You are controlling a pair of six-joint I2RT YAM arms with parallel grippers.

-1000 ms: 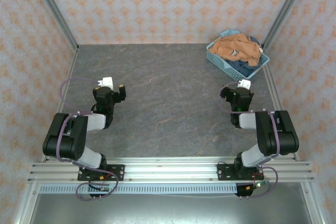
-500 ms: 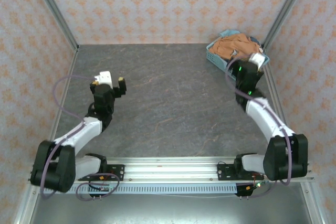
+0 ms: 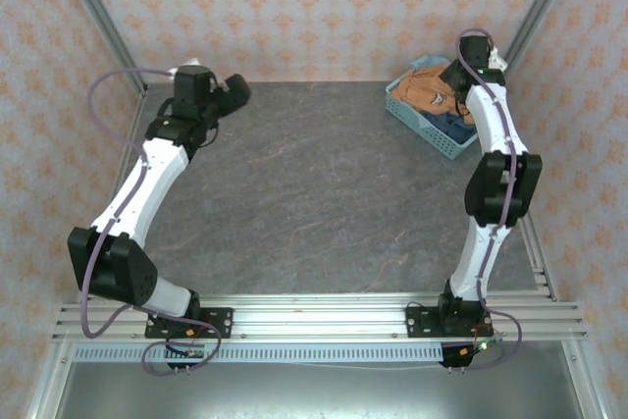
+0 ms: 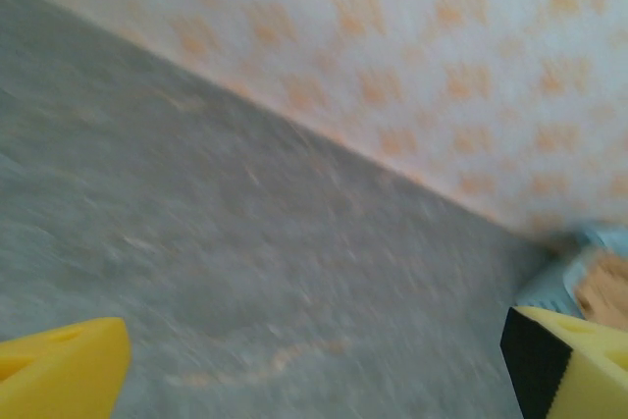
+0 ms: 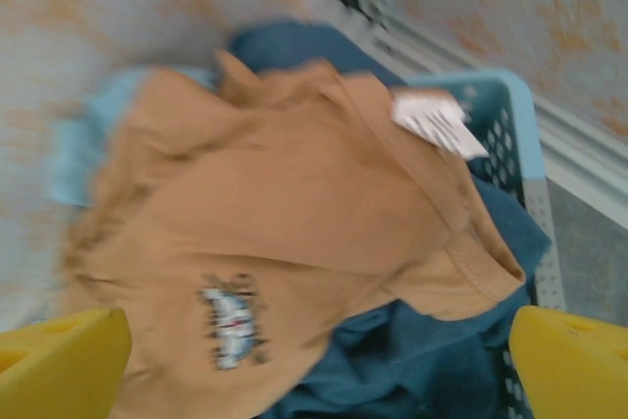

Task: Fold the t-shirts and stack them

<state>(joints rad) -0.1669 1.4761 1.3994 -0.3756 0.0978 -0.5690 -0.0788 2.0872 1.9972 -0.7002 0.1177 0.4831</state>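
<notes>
An orange-tan t-shirt (image 3: 425, 88) lies crumpled on top in the pale blue lattice basket (image 3: 410, 110) at the table's back right. In the right wrist view the t-shirt (image 5: 275, 193) shows a small blue and white print and a white tag (image 5: 437, 120), with dark blue cloth (image 5: 412, 355) beneath it. My right gripper (image 3: 459, 72) hovers over the basket, open (image 5: 314, 370), its yellow fingertips (image 5: 59, 360) wide on either side of the shirt and holding nothing. At the back left my left gripper (image 3: 234, 91) is open (image 4: 314, 370) above bare table.
The dark grey table (image 3: 314, 183) is walled on three sides by patterned panels. The basket's rim (image 5: 515, 115) sits close to the back right corner post. In the left wrist view the basket (image 4: 589, 267) shows at the far right.
Both arms have stretched out from their folded poses near the front. The right gripper has travelled to the basket and the left one to the back left corner.
</notes>
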